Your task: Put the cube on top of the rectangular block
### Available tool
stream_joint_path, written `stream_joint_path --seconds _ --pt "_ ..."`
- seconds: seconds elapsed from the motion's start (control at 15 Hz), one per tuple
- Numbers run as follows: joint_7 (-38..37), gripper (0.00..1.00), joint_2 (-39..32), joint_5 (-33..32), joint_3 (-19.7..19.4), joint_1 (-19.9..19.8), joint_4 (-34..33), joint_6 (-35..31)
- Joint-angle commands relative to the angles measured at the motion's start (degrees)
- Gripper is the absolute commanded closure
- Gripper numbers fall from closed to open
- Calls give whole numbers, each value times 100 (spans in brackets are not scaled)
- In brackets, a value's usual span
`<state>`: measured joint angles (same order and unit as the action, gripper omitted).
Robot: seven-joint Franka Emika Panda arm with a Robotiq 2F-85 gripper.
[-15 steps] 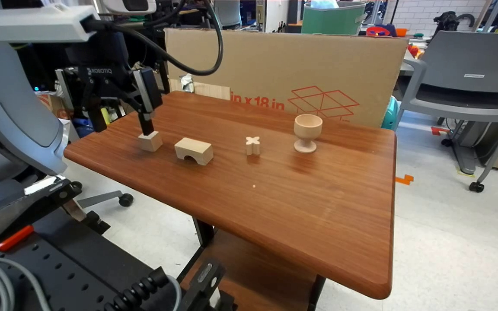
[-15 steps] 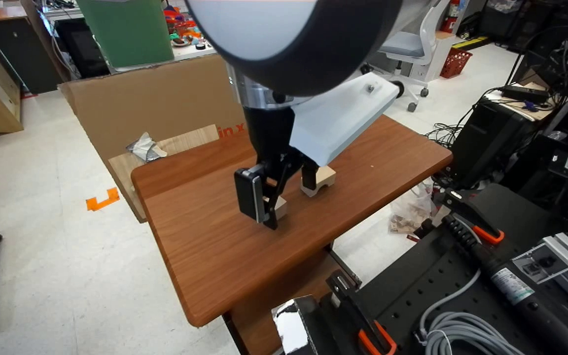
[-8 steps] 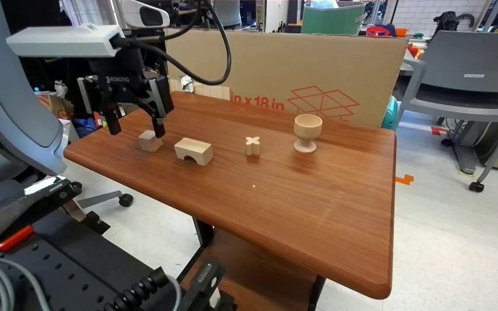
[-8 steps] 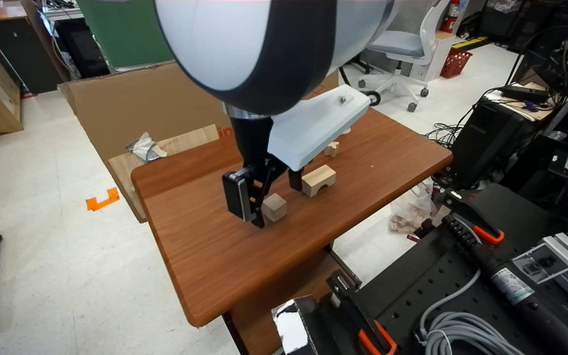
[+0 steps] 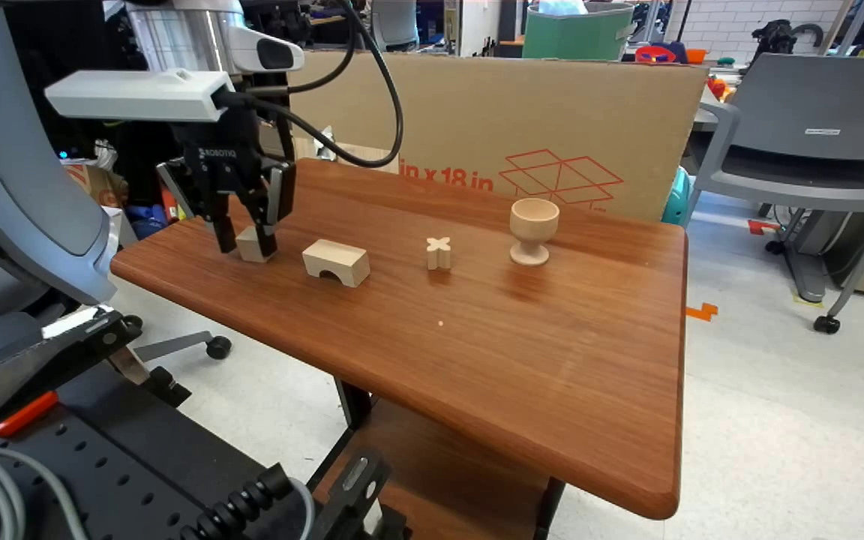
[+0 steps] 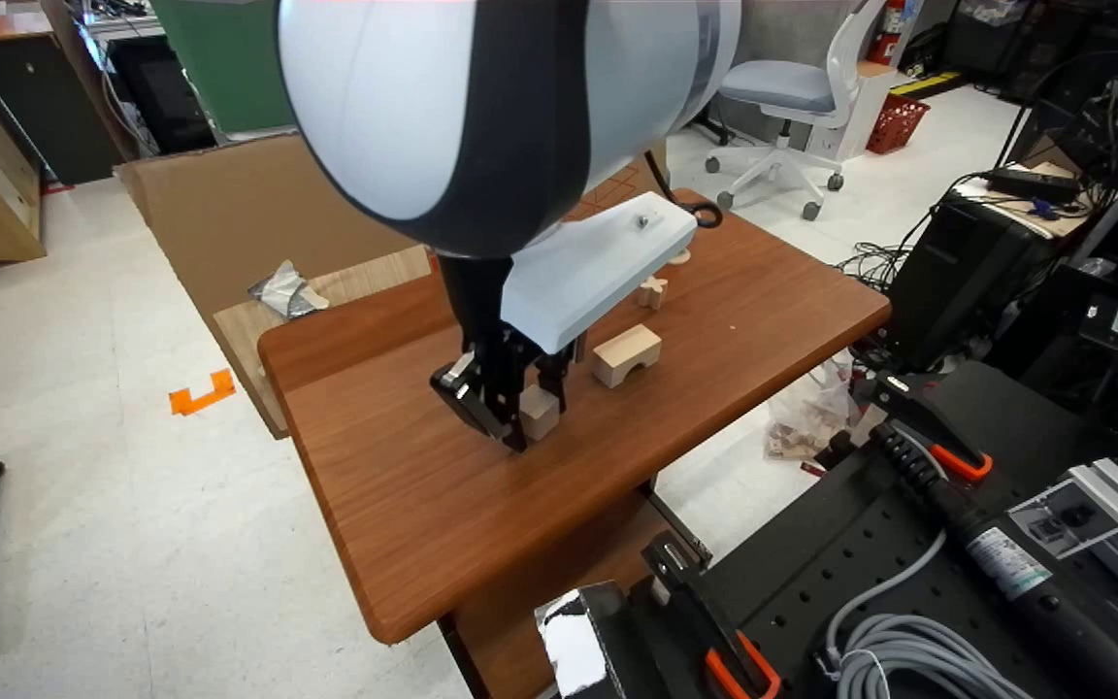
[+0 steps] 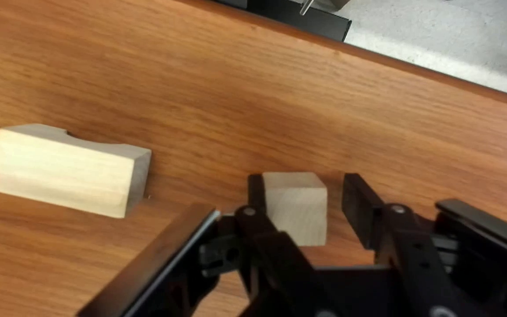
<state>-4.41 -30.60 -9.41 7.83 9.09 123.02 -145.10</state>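
The cube [image 7: 297, 215], a small pale wooden piece, sits on the table between the fingers of my gripper [image 7: 305, 189]. In the wrist view the left finger lies against the cube's side, while a gap shows between the cube and the right finger [image 7: 359, 211]. Both exterior views have the gripper [image 5: 247, 240] pointing down with its jaws partly closed around the cube [image 6: 540, 416]. The rectangular block [image 7: 62, 171], pale wood with an arched notch, lies on the table to the left in the wrist view. It stands apart from the gripper, beside the cube, in an exterior view [image 5: 336, 259].
A small cross-shaped wooden piece [image 5: 438, 253] and a wooden goblet [image 5: 533, 225] stand farther along the table [image 5: 552, 360]. A large cardboard sheet [image 5: 492, 97] rises behind the table. The cube is near one end of the tabletop, close to its edge.
My gripper has come down over the cube and its jaws have narrowed from wide. The cube has shifted slightly toward the near table end. The rectangular block has stayed put.
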Motion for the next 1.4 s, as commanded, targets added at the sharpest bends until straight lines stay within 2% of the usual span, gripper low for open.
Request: stream_joint_path --seconds 0.0,0.07,0.13,0.4,0.53,1.07,1.33 --pt "248 80 248 413 76 -106 101 -25" --pt "323 88 350 560 120 -174 184 -60" --pt "379 92 511 776 170 -267 318 -103" --pt "469 92 1036 1469 177 -529 772 -151" --pt "395 92 1248 1630 62 -610 934 -68" --pt "-43 92 1103 1245 -618 -668 547 487" --pt "-362 92 997 1076 -749 -591 344 673"
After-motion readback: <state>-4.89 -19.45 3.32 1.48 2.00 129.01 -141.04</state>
